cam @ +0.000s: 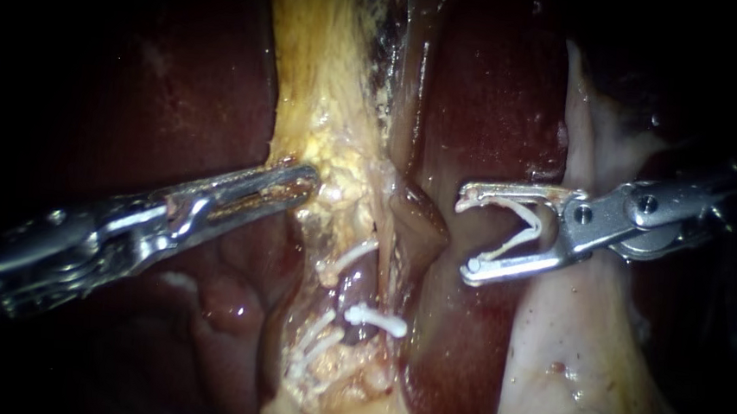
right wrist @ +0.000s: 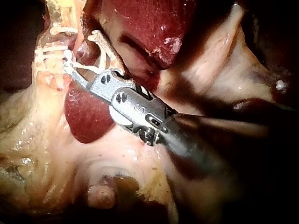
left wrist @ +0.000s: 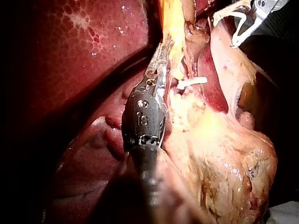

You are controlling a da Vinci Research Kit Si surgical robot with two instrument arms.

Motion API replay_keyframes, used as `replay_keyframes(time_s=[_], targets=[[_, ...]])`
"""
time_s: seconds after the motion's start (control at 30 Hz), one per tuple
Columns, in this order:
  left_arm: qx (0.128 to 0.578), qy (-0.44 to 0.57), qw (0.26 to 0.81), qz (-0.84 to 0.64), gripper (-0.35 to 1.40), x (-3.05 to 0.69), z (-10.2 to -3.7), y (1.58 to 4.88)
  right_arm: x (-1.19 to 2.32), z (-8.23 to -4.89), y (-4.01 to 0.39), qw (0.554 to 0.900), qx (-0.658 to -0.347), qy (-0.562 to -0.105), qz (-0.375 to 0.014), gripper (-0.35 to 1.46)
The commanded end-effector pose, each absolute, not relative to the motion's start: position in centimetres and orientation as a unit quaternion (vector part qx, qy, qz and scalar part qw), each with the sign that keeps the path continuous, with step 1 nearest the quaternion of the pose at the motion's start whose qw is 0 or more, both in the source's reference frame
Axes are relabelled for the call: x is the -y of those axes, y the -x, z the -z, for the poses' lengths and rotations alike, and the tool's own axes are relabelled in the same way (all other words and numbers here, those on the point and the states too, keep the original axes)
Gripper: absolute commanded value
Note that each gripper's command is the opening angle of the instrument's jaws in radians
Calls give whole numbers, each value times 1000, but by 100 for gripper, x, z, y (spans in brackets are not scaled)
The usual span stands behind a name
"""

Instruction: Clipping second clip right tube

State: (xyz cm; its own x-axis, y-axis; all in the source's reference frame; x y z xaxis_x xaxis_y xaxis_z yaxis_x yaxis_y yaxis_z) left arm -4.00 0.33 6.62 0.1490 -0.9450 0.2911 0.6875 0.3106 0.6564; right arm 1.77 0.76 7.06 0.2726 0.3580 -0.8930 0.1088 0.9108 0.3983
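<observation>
Darkness swallows shaft of right instrument (cam: 468,233) holding clip (cam: 518,230).

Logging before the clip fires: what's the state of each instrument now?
Left instrument: shut on yellow tissue.
Right instrument: holding an open clip.

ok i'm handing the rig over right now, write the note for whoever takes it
Left instrument: jaws shut on the yellowish tissue, holding it.
Right instrument: both jaws touch an open white clip loaded between them. It hangs off to the side of that tissue, around nothing.
Placed clips: several white ones already sit on the tissue lower down, below the left instrument.
Done: clip loaded, tissue held.
Left: bring the open clip around the right tube and close it. These views don't make clear which tube that is, so check before closing.
</observation>
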Motion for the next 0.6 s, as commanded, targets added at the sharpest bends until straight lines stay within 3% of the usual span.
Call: replay_keyframes(time_s=[0.03, 0.1, 0.2, 0.6], targets=[[341, -188, 734, 556, -35, -34, -661, 399, -76, -706, -177, 774, -597, -195, -80, 60], [341, -190, 734, 556, -35, -36, -655, 397, -73, -708, -178, 774, -598, -193, -77, 60], [339, -194, 733, 556, -35, -43, -638, 390, -62, -716, -184, 770, -592, -216, -106, 60], [356, -184, 718, 569, -35, -52, -573, 364, -6, -785, -238, 762, -562, -287, -145, 60]])
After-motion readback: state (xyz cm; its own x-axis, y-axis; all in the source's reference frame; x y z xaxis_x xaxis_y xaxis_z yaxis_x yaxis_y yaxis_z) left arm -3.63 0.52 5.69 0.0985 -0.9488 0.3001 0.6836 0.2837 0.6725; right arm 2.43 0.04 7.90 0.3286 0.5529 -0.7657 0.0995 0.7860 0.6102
